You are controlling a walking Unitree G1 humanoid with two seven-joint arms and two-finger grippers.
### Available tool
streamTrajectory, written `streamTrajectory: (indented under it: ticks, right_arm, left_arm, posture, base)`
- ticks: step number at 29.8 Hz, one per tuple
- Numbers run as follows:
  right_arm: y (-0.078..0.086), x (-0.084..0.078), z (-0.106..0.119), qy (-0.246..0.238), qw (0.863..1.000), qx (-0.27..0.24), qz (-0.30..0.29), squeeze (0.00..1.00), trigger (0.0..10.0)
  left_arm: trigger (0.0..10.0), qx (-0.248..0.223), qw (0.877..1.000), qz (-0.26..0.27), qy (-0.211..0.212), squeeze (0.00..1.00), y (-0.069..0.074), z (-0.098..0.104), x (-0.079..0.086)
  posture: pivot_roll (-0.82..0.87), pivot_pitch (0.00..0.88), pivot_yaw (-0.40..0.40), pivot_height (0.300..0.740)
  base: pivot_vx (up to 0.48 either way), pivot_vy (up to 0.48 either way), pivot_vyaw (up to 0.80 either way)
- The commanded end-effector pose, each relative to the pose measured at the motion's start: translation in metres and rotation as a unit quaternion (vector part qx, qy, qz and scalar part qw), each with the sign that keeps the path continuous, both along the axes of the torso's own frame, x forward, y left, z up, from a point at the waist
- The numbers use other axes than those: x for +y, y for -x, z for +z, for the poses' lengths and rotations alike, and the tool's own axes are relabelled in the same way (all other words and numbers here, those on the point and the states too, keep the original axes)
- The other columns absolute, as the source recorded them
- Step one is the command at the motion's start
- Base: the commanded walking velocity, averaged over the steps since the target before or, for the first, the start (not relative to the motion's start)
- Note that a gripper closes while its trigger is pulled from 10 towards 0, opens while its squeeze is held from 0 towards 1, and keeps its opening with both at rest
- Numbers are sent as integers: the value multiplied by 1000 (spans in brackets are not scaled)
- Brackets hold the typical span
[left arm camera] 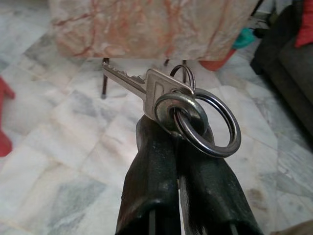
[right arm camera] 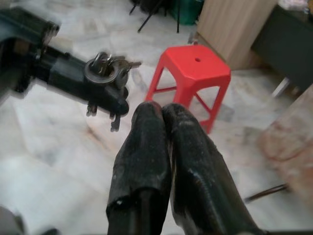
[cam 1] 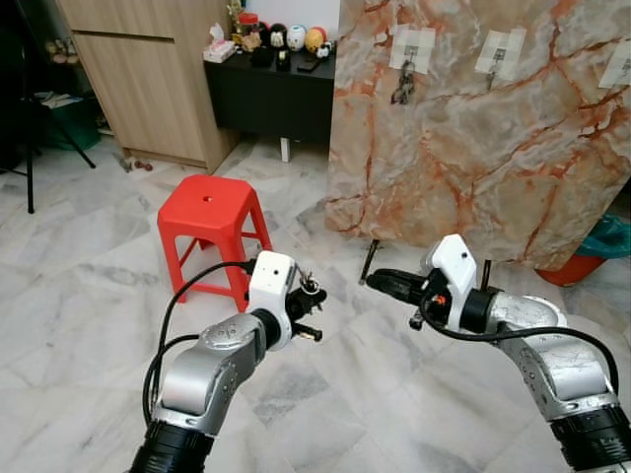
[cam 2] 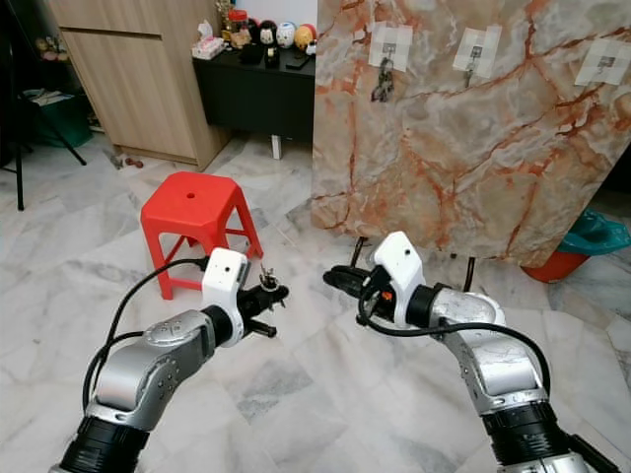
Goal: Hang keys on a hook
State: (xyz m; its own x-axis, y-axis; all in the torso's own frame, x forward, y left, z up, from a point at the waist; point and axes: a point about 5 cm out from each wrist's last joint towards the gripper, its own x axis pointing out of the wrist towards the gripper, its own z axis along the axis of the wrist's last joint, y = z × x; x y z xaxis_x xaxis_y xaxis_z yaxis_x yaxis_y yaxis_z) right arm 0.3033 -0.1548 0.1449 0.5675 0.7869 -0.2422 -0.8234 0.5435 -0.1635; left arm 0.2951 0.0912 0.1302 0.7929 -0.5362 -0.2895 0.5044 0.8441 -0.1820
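My left gripper (cam 1: 314, 294) is shut on a bunch of keys (left arm camera: 188, 110): a silver key and linked steel rings pinched at the fingertips, held above the marble floor. The keys (right arm camera: 106, 68) sit just ahead of my right gripper (right arm camera: 159, 108), which is shut with nothing in it and points toward the left one (cam 2: 268, 293). Far ahead a marble-patterned board (cam 1: 473, 138) leans upright with white hook pads: the left hook (cam 1: 408, 61) carries another dark key bunch, the middle hook (cam 1: 497, 59) holds a small key, and a third pad (cam 1: 618, 65) sits at the right edge.
A red plastic stool (cam 1: 210, 232) stands on the floor to the front left. Behind it are a wooden cabinet (cam 1: 148, 74) and a black sideboard (cam 1: 271, 94) with small figurines. An orange basin with teal cloth (cam 1: 596, 251) lies at the board's right foot.
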Motion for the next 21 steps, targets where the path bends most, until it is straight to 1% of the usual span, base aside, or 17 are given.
streamTrajectory:
  ticks: [1,3,4,5,7,8,11,12,14,16,18,19,20,21]
  right_arm:
    - [1,1,-2,50,998,-35,21,0,10000]
    - [1,3,-4,88,993,-63,43,0,10000]
    - [2,4,-4,110,988,-83,62,0,10000]
    - [2,5,-3,114,987,-91,69,0,10000]
    - [2,5,-3,114,987,-91,69,0,10000]
    - [2,6,0,124,982,-115,87,0,10000]
    - [2,6,1,129,978,-129,96,0,10000]
    - [0,5,3,130,976,-147,96,0,10000]
    - [-1,4,4,131,973,-160,99,0,10000]
    - [-1,3,5,126,970,-174,112,0,10000]
    - [0,1,2,144,966,-175,124,0,10000]
    - [-1,-1,-1,167,962,-173,132,0,10000]
    - [-1,-1,-1,167,962,-173,132,0,10000]
    - [-1,-4,-4,187,956,-174,141,0,10000]
  left_arm:
    - [10000,-26,999,-24,-6,0,1,10,-5]
    - [10000,-23,999,-40,-3,0,3,10,-8]
    - [10000,-16,998,-58,-2,0,6,8,-10]
    - [10000,-13,998,-65,-3,0,7,7,-11]
    - [10000,-13,998,-65,-3,0,7,7,-11]
    - [10000,-4,998,-69,8,0,9,7,-12]
    - [10000,-1,998,-69,16,0,9,7,-12]
    - [10000,4,997,-81,19,0,11,8,-14]
    - [10000,7,996,-90,21,0,12,8,-15]
    - [10000,9,994,-111,22,0,16,8,-17]
    - [10000,12,993,-115,25,0,17,8,-18]
    - [10000,14,993,-116,25,0,17,8,-18]
    - [10000,14,993,-116,25,0,17,8,-18]
    - [10000,14,991,-128,24,0,19,8,-19]
  posture:
    - [-16,0,-19,740]
    - [-15,0,-20,740]
    - [-15,0,-21,740]
    - [-15,0,-21,740]
    - [-15,0,-21,740]
    - [-17,0,-21,740]
    - [-17,0,-21,740]
    - [-17,0,-21,740]
    - [-17,0,-21,740]
    - [-16,0,-19,740]
    - [-16,0,-17,740]
    - [-19,0,-15,740]
    - [-19,0,-15,740]
    - [-19,0,-16,740]
  base:
    - [0,0,0]
    - [0,0,0]
    - [0,0,0]
    - [0,0,0]
    - [0,0,0]
    - [0,0,0]
    - [0,0,0]
    - [0,0,0]
    - [0,0,0]
    - [0,0,0]
    - [0,0,0]
    - [0,0,0]
    - [0,0,0]
    - [0,0,0]
